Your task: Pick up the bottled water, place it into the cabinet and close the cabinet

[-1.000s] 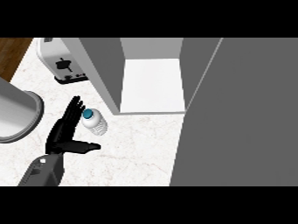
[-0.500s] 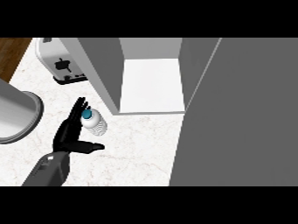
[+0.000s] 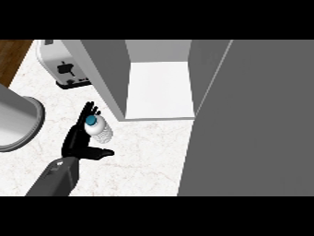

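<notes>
Beside the cabinet [image 3: 109, 73], bottled water [image 3: 99, 130] overlaps left hand [image 3: 75, 141].

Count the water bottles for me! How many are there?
1. The bottled water stands on the counter, right by the left hand and near the open cabinet. No others show, though some could be hidden from view.

The water bottle [image 3: 100, 132], clear and ribbed with a blue cap [image 3: 91, 121], stands cap up on the white marbled table [image 3: 146, 147], at 8 o'clock from the cabinet [image 3: 158, 92]. The cabinet is open, white inside, its grey door [image 3: 261, 124] swung out at 3 o'clock.
</notes>
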